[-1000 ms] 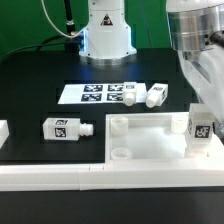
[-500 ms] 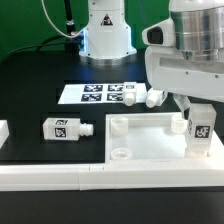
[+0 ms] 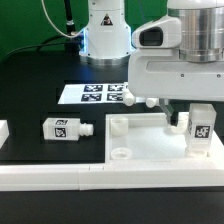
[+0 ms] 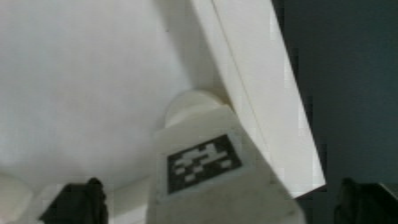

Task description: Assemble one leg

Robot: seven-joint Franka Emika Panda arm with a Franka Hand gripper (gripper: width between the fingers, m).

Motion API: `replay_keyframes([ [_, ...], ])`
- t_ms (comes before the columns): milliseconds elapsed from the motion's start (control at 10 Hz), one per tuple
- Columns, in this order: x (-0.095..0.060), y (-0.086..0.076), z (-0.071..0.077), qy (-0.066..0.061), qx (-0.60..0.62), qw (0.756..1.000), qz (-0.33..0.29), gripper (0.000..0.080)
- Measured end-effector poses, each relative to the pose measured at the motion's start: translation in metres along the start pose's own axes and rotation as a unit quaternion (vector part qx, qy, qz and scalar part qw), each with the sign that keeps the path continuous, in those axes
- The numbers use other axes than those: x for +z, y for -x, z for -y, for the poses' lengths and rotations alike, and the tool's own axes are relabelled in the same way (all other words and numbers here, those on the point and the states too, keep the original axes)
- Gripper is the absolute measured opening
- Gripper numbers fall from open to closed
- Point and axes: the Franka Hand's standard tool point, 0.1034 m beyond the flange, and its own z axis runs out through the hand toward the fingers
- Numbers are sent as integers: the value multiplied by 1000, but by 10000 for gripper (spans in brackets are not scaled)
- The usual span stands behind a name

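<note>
leg [image 3: 201, 127], white block, black-and-white tag, upright

No words, brand names or numbers can be read anywhere. The only signs are black-and-white square tags: several in a grid on the marker board [image 3: 95, 94], two on the leg [image 3: 64, 129] lying on the table, and one on the upright leg [image 3: 201, 127], also visible in the wrist view [image 4: 210, 160].
</note>
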Motion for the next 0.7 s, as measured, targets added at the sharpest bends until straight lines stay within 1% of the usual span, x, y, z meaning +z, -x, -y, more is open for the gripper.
replay_keyframes([
  [100,0,0,0,0,7,1000,0,562],
  [200,0,0,0,0,7,1000,0,562],
  [300,0,0,0,0,16,1000,0,403],
  [400,0,0,0,-1,54,999,1,403],
  [500,0,0,0,-1,83,997,0,285],
  [600,0,1,1,0,133,991,1,285],
  [700,0,2,2,4,204,979,5,285],
])
